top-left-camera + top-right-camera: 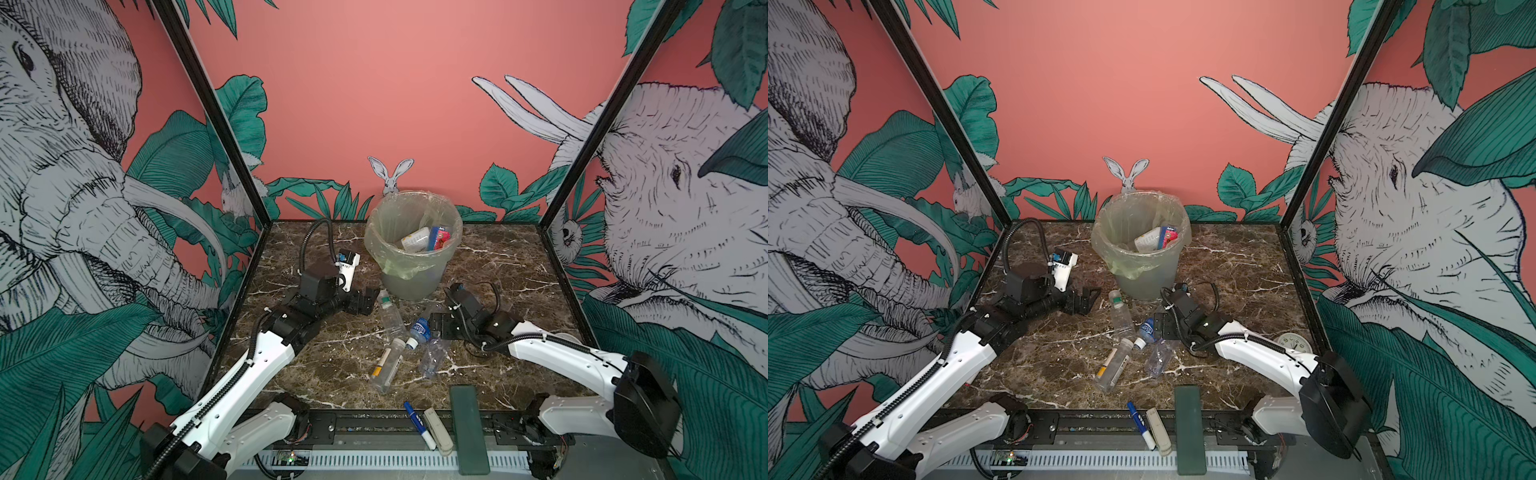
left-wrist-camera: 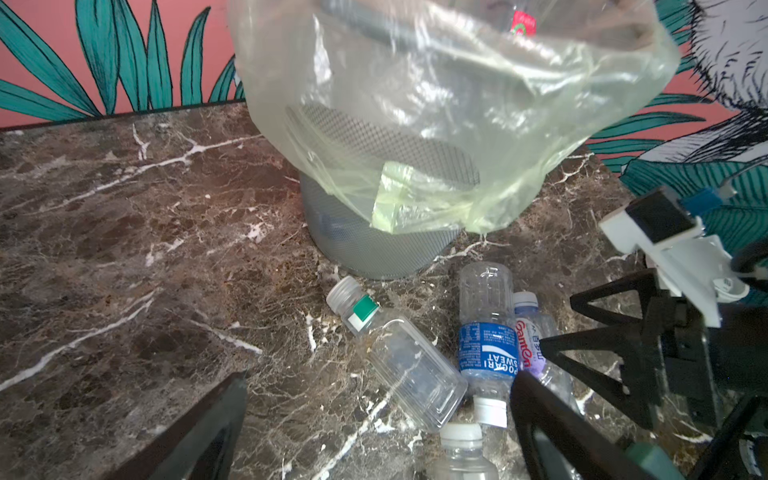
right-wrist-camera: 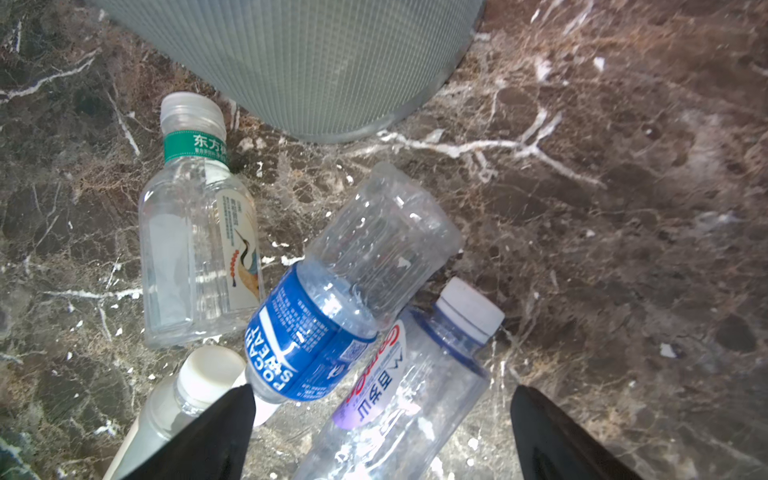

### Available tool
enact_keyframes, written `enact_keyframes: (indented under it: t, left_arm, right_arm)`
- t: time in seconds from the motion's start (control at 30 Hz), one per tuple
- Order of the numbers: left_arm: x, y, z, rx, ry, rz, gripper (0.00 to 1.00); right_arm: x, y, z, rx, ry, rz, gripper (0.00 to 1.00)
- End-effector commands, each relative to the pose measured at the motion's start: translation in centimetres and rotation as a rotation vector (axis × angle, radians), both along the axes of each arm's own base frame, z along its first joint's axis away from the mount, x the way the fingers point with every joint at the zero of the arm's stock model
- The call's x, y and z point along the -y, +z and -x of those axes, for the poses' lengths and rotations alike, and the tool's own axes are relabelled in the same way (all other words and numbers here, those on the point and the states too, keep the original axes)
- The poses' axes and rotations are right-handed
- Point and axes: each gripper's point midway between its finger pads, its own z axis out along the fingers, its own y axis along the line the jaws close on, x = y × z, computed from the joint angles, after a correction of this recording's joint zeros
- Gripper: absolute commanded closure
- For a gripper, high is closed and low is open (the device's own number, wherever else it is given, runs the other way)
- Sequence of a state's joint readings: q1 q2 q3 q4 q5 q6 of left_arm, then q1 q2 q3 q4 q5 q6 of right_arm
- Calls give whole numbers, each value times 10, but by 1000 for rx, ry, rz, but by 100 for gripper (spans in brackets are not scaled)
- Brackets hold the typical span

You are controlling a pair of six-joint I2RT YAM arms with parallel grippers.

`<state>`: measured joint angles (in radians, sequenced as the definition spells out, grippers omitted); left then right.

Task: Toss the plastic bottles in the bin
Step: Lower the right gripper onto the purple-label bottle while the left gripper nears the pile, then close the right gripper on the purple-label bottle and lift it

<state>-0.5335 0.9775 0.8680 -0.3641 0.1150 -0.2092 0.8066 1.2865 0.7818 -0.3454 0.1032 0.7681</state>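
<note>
Bottles (image 1: 420,329) between left gripper (image 1: 371,301) and right gripper (image 1: 433,327)

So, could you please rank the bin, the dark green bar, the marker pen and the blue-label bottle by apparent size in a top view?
Largest: bin
Next: dark green bar
marker pen and blue-label bottle look alike; the pen lies nearer the camera, so I won't rank them.

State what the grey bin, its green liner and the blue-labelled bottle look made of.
Round grey bin: translucent plastic, probably; fine grid texture, matte.
Pale green liner bag: thin glossy film, wrinkled, see-through.
Blue-labelled clear bottle: thin clear plastic, dented, shiny highlights.
</note>
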Motion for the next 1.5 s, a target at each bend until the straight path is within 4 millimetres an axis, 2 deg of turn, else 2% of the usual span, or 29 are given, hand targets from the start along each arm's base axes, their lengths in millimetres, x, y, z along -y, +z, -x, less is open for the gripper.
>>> enact_keyframes:
  t: [0.0,0.3,0.5,0.93,1.23,1.47]
  left_arm:
    - [0,-12,8,-30,1,2,0]
    - [11,-42,19,-87,-28,-11,1]
    - [20,-55,22,-113,-49,-4,0]
    - [28,-66,29,-137,-73,-10,1]
    - [28,-73,31,-150,-78,-23,1]
    - [30,-81,33,-164,-87,-42,0]
  right_arm:
    - [0,-6,2,-4,-41,-5,2]
    - [3,-19,17,-29,-65,16,2]
    - [0,-30,26,-50,-71,21,2]
    - [-5,-57,36,-114,-64,40,1]
    - [-3,-67,38,-130,-88,31,2]
    - [1,-68,37,-121,-106,33,7]
